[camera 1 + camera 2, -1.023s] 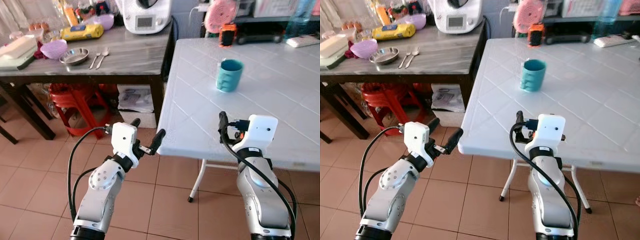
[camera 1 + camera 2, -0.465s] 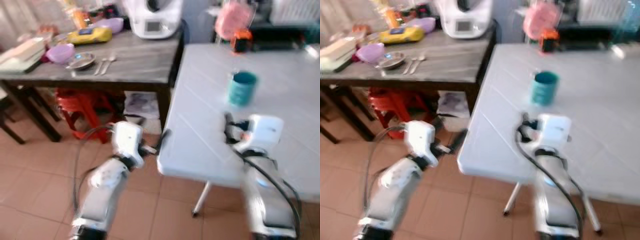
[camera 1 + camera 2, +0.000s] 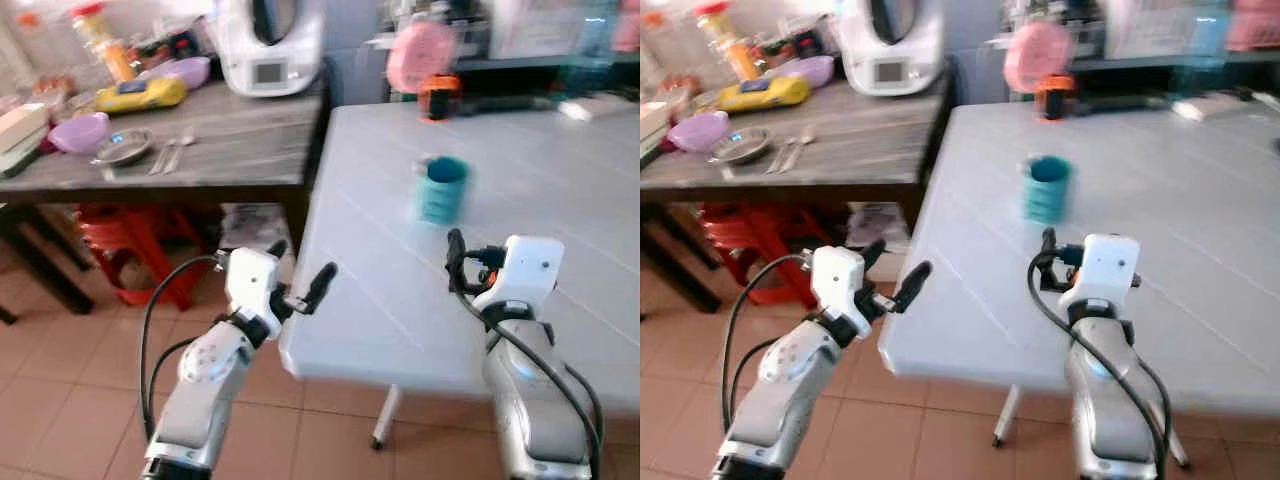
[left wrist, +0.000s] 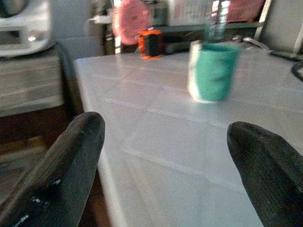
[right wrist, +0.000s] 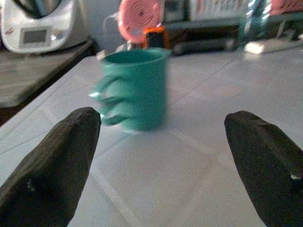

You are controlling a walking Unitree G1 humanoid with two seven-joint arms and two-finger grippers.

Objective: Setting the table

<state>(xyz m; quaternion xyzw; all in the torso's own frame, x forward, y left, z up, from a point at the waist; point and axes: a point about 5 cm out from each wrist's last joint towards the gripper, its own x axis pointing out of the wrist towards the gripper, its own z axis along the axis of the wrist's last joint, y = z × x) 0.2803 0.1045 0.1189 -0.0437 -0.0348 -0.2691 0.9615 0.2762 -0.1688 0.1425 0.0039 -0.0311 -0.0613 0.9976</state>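
A teal mug (image 3: 442,190) stands upright on the white table (image 3: 570,150), towards its left half. My right gripper (image 5: 161,156) is open over the table's near part, and the mug (image 5: 136,89) stands ahead between its fingers, a good way off. My left gripper (image 3: 300,265) is open and holds nothing, level with the table's near left corner. The mug (image 4: 211,71) is further along the table from it. On the dark wooden side table (image 3: 230,140) to the left lie a steel bowl (image 3: 123,146) and a fork and a spoon.
The side table also carries purple bowls (image 3: 80,131), a yellow packet (image 3: 140,95) and a white appliance (image 3: 268,45). Red stools (image 3: 115,235) stand beneath it. A pink fan (image 3: 418,55) and an orange object (image 3: 438,98) sit at the white table's far edge. The floor is tiled.
The whole picture has shifted and blurred, so the camera has moved. Both arms have moved a short way at about the same height with open fingers, and the mug stays where it was on the table.
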